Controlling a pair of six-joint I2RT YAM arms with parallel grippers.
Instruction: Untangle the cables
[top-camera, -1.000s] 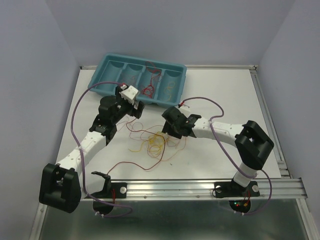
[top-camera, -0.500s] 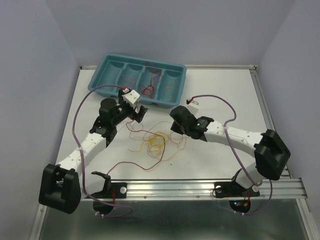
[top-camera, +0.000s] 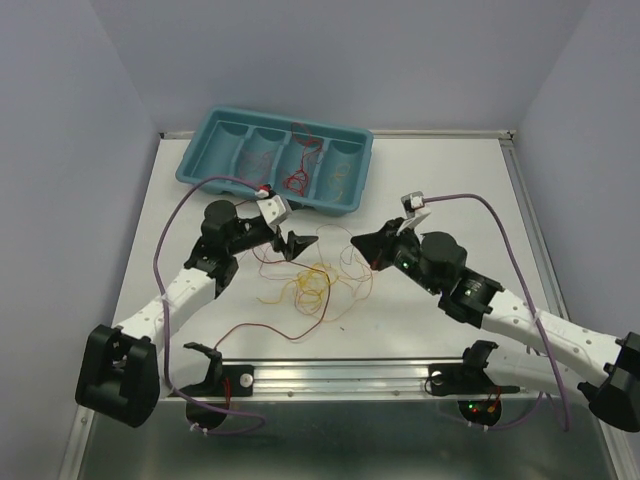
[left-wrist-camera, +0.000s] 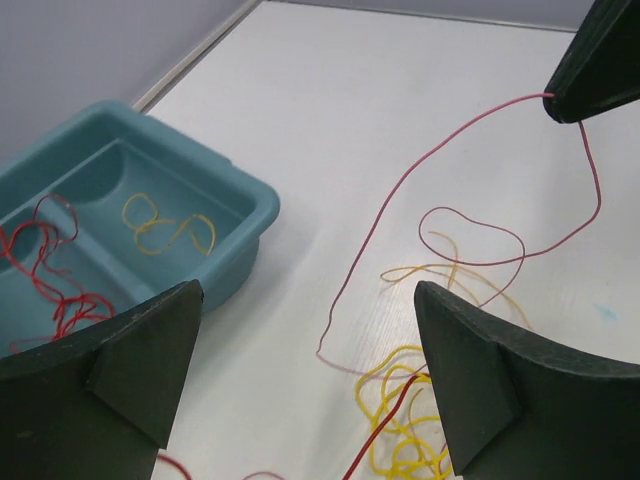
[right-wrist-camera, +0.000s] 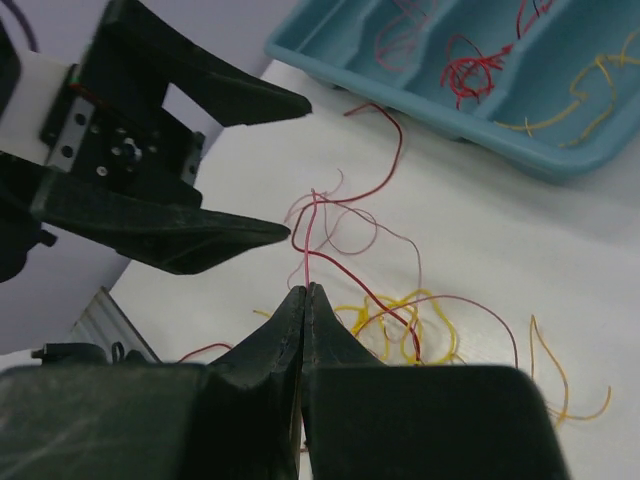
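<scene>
Pinching a thin pinkish-red curly wire (right-wrist-camera: 308, 235) in the closed right hand (right-wrist-camera: 305, 292) to free it from the yellow-orange tangle (top-camera: 312, 285) at the middle of the white worktop (top-camera: 450, 180), left hand (top-camera: 290, 240) wide open, empty.

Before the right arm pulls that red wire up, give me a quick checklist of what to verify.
1. Grip: right gripper shut on the red wire: ok.
2. Helper: left gripper open, nothing between its fingers: ok.
3. Release: red wire free of the yellow-orange tangle: cannot tell; its loop overlaps the tangle's edge.
4. Clearance: the two grippers apart, not touching: ok.
5. Drop-off: teal tray in place beyond the grippers: ok.
</scene>
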